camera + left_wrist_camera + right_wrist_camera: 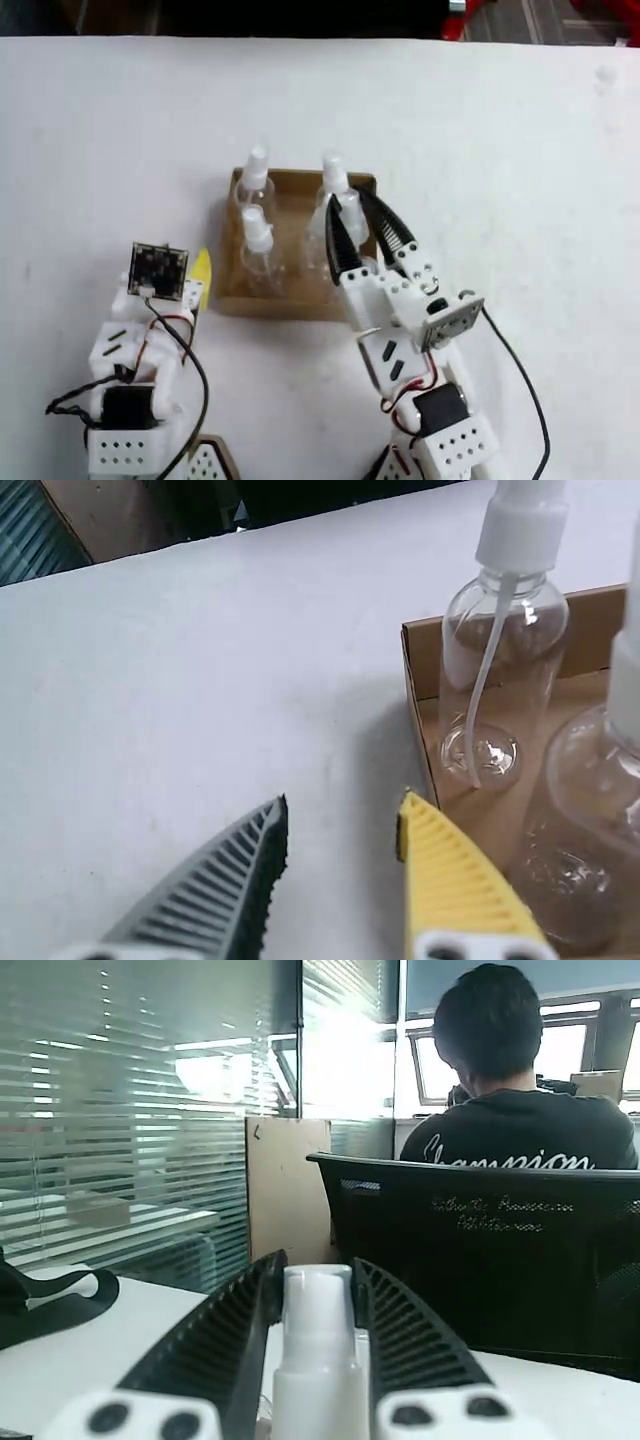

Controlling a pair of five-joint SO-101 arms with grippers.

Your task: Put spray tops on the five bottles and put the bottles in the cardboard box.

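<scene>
Bottles with white spray tops already on stand upright in the cardboard box [280, 305] at the middle of the table [520, 130]: a far-left bottle [255, 185], a near-left bottle [258, 250] and a far-right bottle [333, 185]. The right gripper [348, 198] is over the box's right side, its ribbed black fingers closed narrowly on the spray top [318, 1340] of a held bottle. That bottle's long axis runs vertical, straight down from the gripper into the box; I cannot tell whether its base touches the box floor. Any release likely turns on it being seated upright first. The left gripper [342, 802] hangs just beside the box's left wall, grey and yellow fingers spread wide, holding nothing. The bottles are clear, thin-walled plastic, round-bodied, with a slim dip tube inside. The box is plain brown card with low walls, and the table is matte white.
</scene>
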